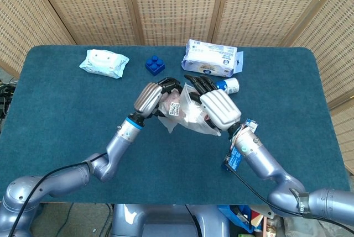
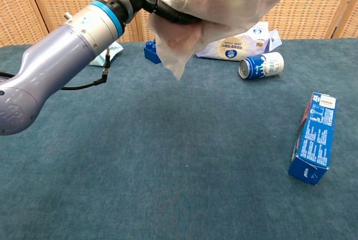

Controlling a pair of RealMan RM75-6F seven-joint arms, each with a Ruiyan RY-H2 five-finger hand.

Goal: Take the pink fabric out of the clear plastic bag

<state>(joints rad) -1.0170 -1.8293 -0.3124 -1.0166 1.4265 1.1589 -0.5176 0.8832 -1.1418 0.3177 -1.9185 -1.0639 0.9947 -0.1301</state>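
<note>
At frame centre our left hand (image 1: 150, 97) and right hand (image 1: 219, 108) grip the clear plastic bag (image 1: 188, 112) above the table (image 1: 66, 115); blue can (image 1: 229, 86) just behind, wipes packet upper left

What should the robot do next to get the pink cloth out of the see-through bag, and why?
Probably the left hand should pull gently away. Both hands hold the clear plastic bag up off the blue table, the right hand gripping the other side, and the pink fabric is still inside the bag near the left hand's fingers.
</note>
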